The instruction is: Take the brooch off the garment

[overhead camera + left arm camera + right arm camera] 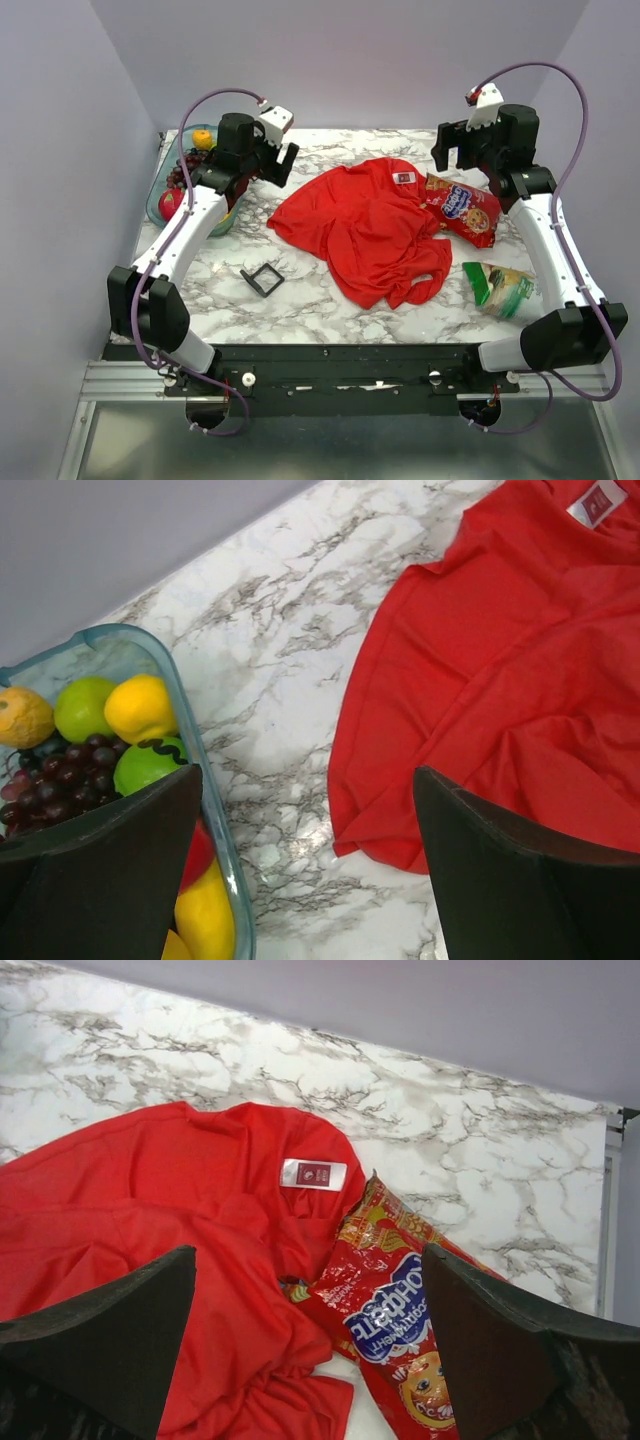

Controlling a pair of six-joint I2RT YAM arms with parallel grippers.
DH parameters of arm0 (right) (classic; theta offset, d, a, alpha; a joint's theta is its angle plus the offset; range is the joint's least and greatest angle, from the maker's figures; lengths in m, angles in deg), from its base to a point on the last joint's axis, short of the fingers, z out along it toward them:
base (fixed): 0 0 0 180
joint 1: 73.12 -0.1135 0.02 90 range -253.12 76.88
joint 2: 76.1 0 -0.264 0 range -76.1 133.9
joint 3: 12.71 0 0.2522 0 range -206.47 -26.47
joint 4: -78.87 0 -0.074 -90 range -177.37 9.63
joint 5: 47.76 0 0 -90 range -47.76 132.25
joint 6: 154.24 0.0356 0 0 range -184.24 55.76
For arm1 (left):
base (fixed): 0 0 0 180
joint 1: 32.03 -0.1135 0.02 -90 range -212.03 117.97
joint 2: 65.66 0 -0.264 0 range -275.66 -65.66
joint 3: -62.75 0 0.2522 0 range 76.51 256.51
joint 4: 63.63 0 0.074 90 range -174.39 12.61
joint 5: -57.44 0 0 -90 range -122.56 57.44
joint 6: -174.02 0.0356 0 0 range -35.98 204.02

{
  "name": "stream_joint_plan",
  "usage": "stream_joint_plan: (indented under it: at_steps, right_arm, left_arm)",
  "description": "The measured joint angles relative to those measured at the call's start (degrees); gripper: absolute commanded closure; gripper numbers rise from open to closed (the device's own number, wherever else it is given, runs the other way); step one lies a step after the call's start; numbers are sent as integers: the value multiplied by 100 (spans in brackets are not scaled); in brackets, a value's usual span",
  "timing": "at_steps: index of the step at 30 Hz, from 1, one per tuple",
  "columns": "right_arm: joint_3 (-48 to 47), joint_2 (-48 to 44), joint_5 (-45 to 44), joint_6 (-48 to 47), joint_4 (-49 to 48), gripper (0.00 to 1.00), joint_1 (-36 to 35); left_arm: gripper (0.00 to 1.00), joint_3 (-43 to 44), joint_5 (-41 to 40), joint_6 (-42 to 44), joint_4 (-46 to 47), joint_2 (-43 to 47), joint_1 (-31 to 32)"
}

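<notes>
The red T-shirt [375, 228] lies crumpled on the middle of the marble table, its whitish brooch [404, 178] facing up. It also shows in the left wrist view [510, 680] and the right wrist view [150, 1220]. The whitish brooch shows in every view; it is near the shirt's back edge. My left gripper [281, 160] hangs open and empty above the table off the shirt's far left edge [310, 880]. My right gripper [456, 150] hangs open and empty above the shirt's collar and the snack bag [310, 1350].
A red snack bag [462, 209] lies against the shirt's right side [400, 1310]. A glass bowl of fruit [160, 195] stands at the far left [215, 780]. A black square frame [262, 279] lies near front left. A green packet [502, 287] lies at right.
</notes>
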Motion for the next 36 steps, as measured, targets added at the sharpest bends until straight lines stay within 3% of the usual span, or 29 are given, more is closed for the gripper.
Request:
stream_joint_plan:
  at_steps: [3,6,7,12,13,15,18,22,28,33,36]
  right_arm:
    - [0,0,0,-382,13,1,0]
    - [0,15,101,-1088,79,14,0]
    - [0,31,155,-1340,127,24,0]
    - [411,190,610,-2640,264,51,0]
    - [531,269,669,-2815,304,65,0]
    - [754,496,734,-3126,345,78,-9]
    - [1040,988,682,-3375,404,81,-9]
    - [1266,1687,358,-3591,424,94,-9]
    - [1003,2662,-289,-3600,345,96,262]
    - [105,3106,-501,-3471,374,96,922]
    - [-267,3106,-463,-3462,542,79,1220]
  left_arm:
    - [9,-118,273,76,-68,7,2]
    - [18,-192,472,197,-177,7,11]
    - [19,-208,511,256,-203,7,11]
    - [18,-398,667,533,-293,7,11]
    - [18,-463,695,573,-313,4,13]
    - [17,-579,741,640,-361,-17,13]
    - [18,-664,774,715,-466,-203,11]
    - [18,-601,756,721,-605,-717,13]
    - [21,-352,485,721,-824,-1547,13]
    - [22,673,-107,599,-1252,-2479,11]
    - [22,986,-245,474,-1397,-2800,11]
